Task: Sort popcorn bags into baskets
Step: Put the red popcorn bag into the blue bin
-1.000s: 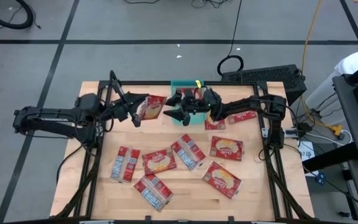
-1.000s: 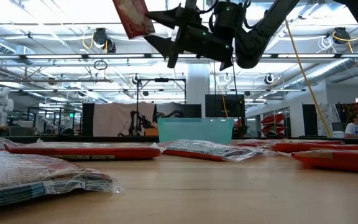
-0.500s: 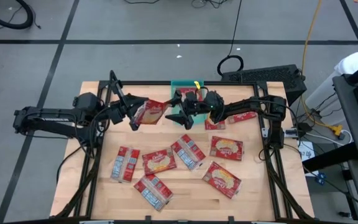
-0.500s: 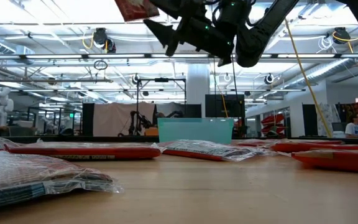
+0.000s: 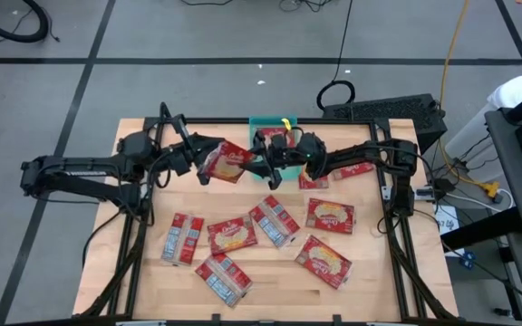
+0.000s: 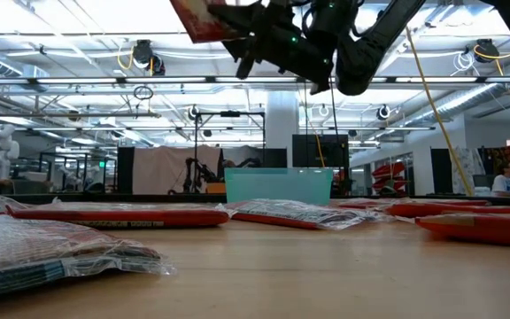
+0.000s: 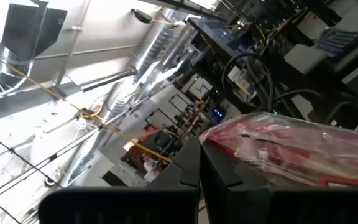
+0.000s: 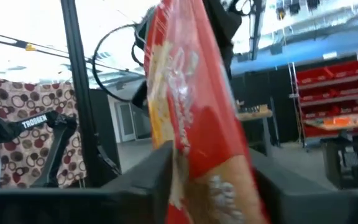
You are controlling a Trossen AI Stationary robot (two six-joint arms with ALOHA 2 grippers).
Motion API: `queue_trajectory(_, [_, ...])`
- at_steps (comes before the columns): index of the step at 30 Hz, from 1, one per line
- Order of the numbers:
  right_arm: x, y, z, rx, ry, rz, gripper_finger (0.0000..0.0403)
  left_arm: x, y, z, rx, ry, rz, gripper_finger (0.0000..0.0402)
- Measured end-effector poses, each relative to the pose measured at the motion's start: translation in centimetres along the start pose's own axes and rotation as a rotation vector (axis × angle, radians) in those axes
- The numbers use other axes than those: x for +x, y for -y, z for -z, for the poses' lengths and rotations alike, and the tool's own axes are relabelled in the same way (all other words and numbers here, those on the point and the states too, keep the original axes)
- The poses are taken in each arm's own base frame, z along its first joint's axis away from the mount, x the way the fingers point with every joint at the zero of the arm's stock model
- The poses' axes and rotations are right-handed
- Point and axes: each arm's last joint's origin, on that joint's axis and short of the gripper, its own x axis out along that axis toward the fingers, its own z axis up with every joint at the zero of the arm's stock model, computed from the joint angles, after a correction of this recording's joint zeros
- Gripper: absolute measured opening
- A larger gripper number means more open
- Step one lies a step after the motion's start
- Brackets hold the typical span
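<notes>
One red popcorn bag (image 5: 227, 161) hangs high above the table's far middle, between my two grippers. My left gripper (image 5: 199, 167) reaches in from the left and is shut on the bag's left end. My right gripper (image 5: 263, 169) reaches in from the right, with its fingers closed in on the bag's right end. The teal basket (image 5: 263, 121) stands at the far edge, mostly hidden under the right arm; the low view shows its front wall (image 6: 277, 186). Several more bags (image 5: 275, 220) lie flat on the wood. My left gripper pinches the bag's left edge (image 7: 229, 146) between its two shut fingers. It comes roughly level from the table's left. The bag juts out past the fingertips, lifted clear of the table. My right gripper has the bag's right end (image 8: 194, 162) between its two fingers (image 8: 160, 171), one on each flat face. It comes roughly level from the table's right. The bag (image 6: 204, 18) is high in the air and tilted.
Loose bags lie across the table's middle and near half (image 5: 181, 238) (image 5: 323, 260) (image 5: 223, 277), and two lie under the right arm (image 5: 314, 181). Bare wood shows along the left and right edges. Cables and a dark box (image 5: 397, 113) lie beyond the far right corner.
My left gripper has carried the bag a little toward the table's right, into my right gripper's fingers, and the bag has tipped flatter. My right gripper, wide open a second ago, has closed its fingers in on the bag's right end.
</notes>
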Motion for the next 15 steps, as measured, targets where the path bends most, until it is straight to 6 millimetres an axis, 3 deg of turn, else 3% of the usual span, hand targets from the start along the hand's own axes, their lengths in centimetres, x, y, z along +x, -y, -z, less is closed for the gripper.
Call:
queue_trajectory(4, [-0.3, 0.7, -0.1, 0.053, -0.024, 0.018, 0.0038, -0.1, 0.0, 0.3, 0.002, -0.087, -0.034, 0.0014])
queue_trajectory(6, [-0.6, 1.1, -0.2, 0.067, -0.044, 0.017, 0.0015, -0.2, 0.2, 0.6, 0.006, -0.177, -0.059, 0.0028])
queue_trajectory(15, [-2.1, 1.8, -2.2, 0.069, -0.303, 0.148, 0.0031, -1.3, 0.9, 1.8, -0.097, -0.513, -0.144, 0.0114])
